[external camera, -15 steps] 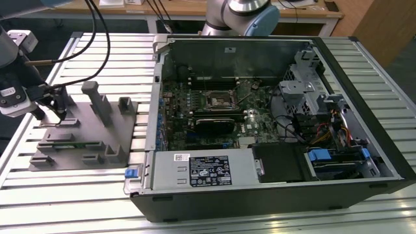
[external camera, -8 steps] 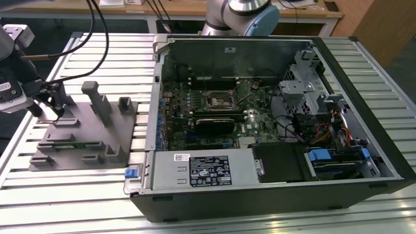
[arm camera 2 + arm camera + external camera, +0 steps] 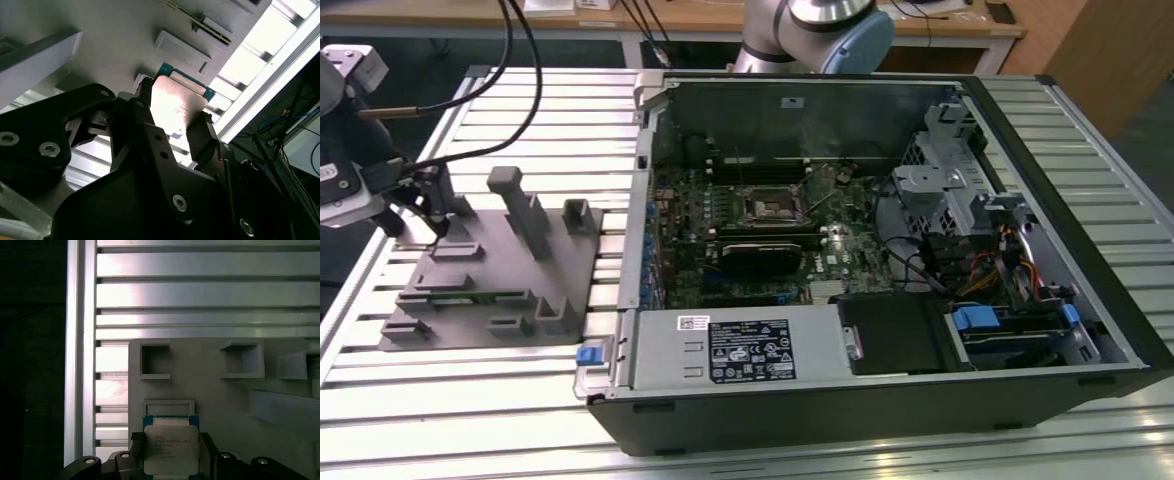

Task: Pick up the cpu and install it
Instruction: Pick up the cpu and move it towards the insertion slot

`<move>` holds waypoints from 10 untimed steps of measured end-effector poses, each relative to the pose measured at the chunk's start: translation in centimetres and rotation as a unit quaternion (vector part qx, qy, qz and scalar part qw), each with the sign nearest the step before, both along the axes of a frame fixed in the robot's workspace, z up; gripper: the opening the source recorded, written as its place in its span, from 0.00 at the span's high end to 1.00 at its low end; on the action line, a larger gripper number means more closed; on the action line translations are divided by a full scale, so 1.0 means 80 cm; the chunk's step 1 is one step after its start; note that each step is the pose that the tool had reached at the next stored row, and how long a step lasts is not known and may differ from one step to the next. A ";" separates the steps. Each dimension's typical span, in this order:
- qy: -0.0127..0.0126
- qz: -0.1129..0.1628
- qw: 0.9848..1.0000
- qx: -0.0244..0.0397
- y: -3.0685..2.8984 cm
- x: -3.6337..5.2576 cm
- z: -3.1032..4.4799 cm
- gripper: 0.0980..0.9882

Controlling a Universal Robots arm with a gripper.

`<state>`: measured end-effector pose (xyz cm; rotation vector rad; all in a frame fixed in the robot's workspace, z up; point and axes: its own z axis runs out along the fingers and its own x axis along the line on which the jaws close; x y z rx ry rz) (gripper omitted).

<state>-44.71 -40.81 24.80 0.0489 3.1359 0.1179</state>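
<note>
Pincer (image 3: 170,459) is clamped on the cpu (image 3: 170,442), gripping two opposite edges over the matte grey plastic fixture block (image 3: 225,400). The chip looks light, thin and rigid, with a smooth silvery lid on a green board. I judge the underside delicate, so an edge hold suits it. The ribbed aluminium worktop (image 3: 200,290) lies beneath.
</note>
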 end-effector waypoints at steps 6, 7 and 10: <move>0.000 0.000 1.000 0.000 0.0000 0.000 0.0057 0.52; 0.000 0.000 1.000 0.000 0.0000 0.000 0.0066 0.52; 0.000 0.000 1.000 0.000 0.0000 0.000 0.0091 0.52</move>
